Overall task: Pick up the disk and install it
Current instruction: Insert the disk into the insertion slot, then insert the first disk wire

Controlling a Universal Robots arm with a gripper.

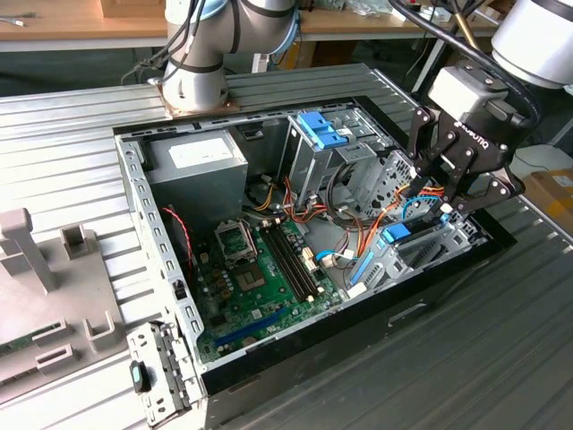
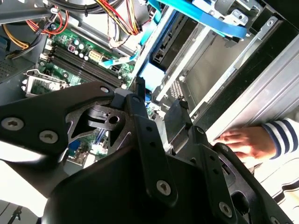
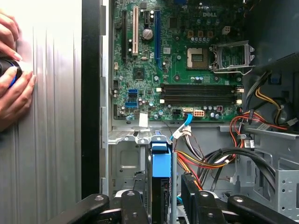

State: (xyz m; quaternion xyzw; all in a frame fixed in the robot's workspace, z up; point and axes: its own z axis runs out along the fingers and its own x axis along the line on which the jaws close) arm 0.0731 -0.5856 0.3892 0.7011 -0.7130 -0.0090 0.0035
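Though the claw (image 1: 436,202) hangs spread in the exterior view, the disk (image 1: 397,234) stands on edge just beneath it, inside the computer case (image 1: 143,206). First wrist view: the disk (image 3: 161,163) lies between the parted fingers (image 3: 194,200), unpinched. Second wrist view: same gap. Stiff, weighty, shock-shy, I judge; grip its flat faces.

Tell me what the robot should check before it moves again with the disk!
1. Disk standing on edge in the metal bay: ok.
2. Gripper right over the disk: ok.
3. Gripper holding the disk firmly: not ok.
4. Cables out of the disk's way: cannot tell; they run close beside it.
5. Person's hand well away from the computer case: not ok; it rests on the table close by the case.
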